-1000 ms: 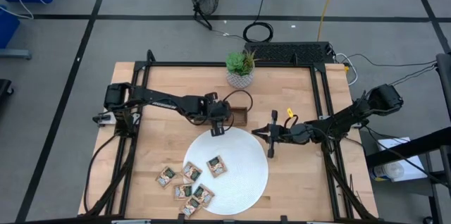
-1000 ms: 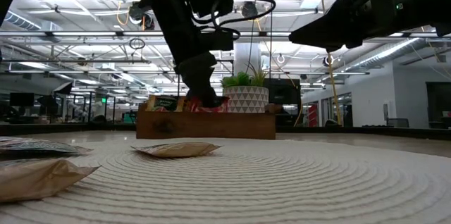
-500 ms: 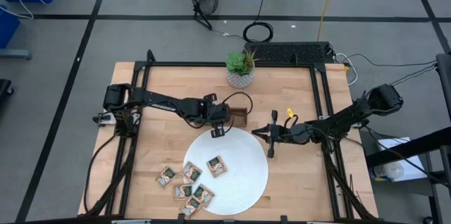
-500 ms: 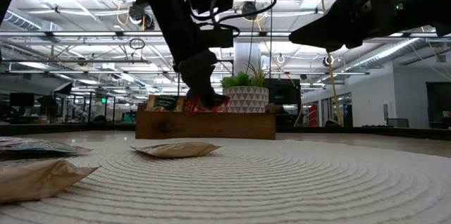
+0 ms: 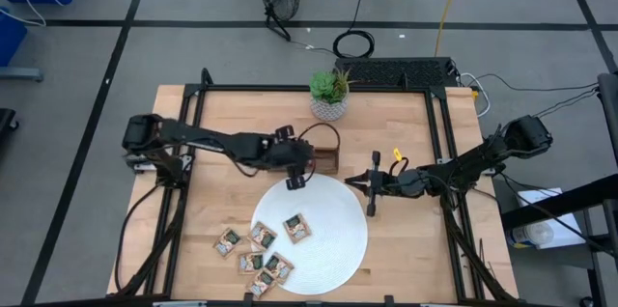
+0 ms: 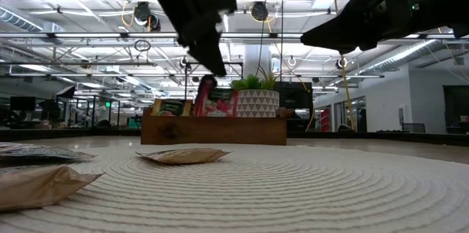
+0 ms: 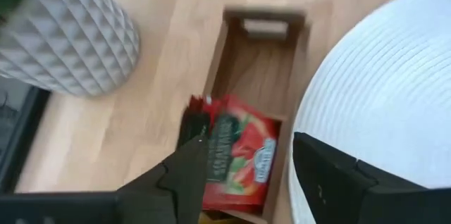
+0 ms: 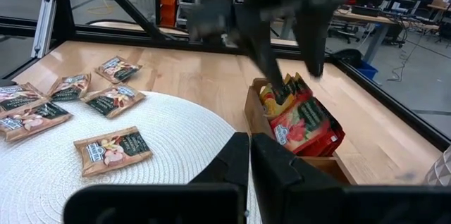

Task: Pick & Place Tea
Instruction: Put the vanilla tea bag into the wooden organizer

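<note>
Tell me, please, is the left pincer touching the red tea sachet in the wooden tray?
Apart. The low view shows the left pincer lifted clear above the red tea sachet, with background visible between them.

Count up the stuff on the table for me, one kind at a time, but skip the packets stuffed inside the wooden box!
Flat square tan tea sachets with dark green print: 6
Large round white plate: 1
Brown wooden tray: 1
Green plant in a white patterned pot: 1
Total: 9
</note>
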